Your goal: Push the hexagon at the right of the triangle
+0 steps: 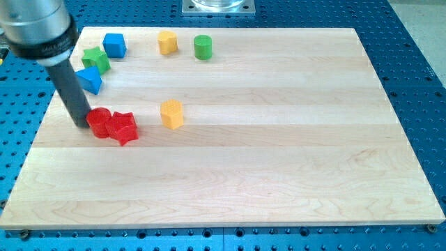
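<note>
The rod has no gripper and grasps nothing, so its tip (83, 125) presses the left side of what looks like the red round block (99, 123), below the blue triangle (89, 79), apparently to shove it rightward first.

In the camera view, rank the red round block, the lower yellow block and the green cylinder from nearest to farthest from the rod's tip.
From my tip:
1. Red round block, touching it on the view's right.
2. Lower yellow block, mid-board, further right.
3. Green cylinder, near the view's top edge.
</note>
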Available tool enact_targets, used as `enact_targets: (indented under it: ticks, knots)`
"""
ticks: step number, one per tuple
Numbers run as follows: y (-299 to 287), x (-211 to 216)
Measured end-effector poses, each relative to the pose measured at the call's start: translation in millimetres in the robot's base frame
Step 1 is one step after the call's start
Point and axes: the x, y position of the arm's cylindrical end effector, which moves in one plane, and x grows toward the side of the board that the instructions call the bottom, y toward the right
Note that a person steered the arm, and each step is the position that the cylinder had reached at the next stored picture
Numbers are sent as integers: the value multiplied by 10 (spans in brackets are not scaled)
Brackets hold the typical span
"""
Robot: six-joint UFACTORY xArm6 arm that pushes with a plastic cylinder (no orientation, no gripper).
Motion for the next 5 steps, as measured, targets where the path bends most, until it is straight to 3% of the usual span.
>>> enact_targets:
  ticks: [1, 2, 3, 5]
  knots:
    - [559, 60]
    - [430, 160]
    - [1244, 516]
    - [489, 416]
